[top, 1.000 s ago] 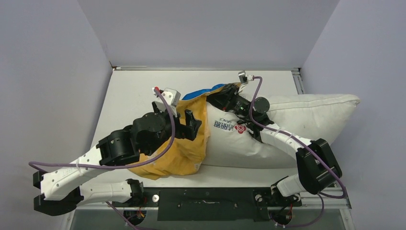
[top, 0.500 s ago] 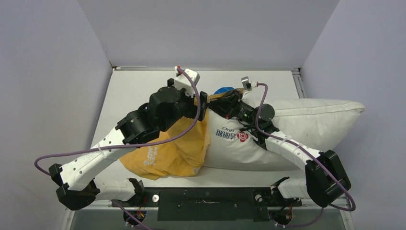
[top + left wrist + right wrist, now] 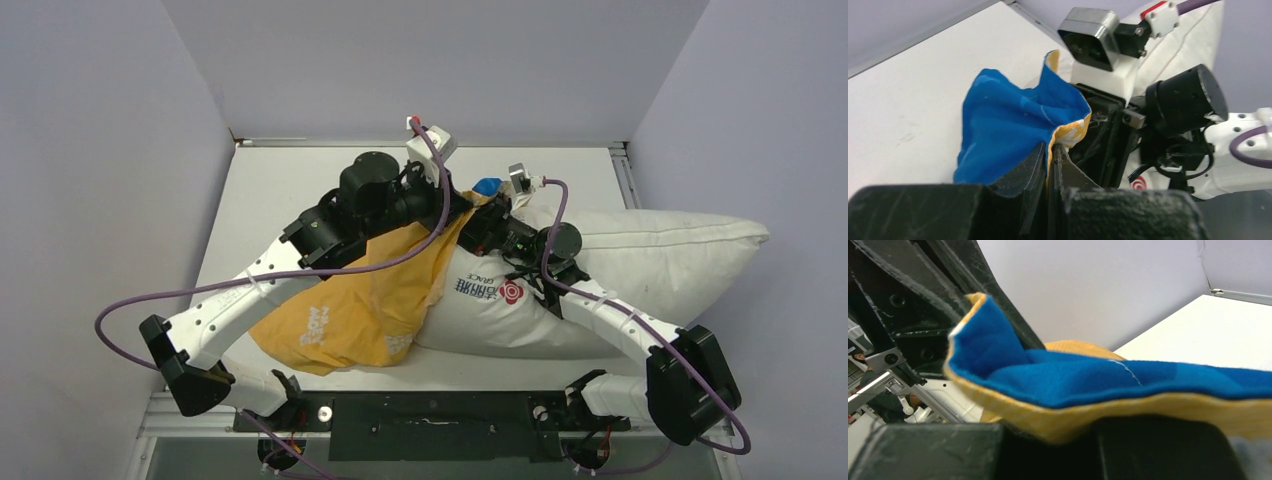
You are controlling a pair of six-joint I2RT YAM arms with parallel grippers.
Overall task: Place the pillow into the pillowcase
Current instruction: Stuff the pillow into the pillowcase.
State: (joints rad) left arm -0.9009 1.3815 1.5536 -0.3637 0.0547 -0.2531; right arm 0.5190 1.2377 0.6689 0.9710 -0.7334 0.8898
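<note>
I am pinching the open rim of the pillowcase (image 3: pixel 370 300) with both tools. My left gripper (image 3: pixel 1052 150) is closed tight on the blue-and-yellow hem at the far side, and my right gripper (image 3: pixel 1090 427) is clamped shut on the rim just beside it. The pillow (image 3: pixel 640 260) is lying across the right of the table (image 3: pixel 280 190), its left end tucked under the orange cloth and most of it bare. I am judging this to be the mouth-opening step. Next I am looking to spread the two grips apart and draw the rim rightward over the pillow without letting either layer slip.
</note>
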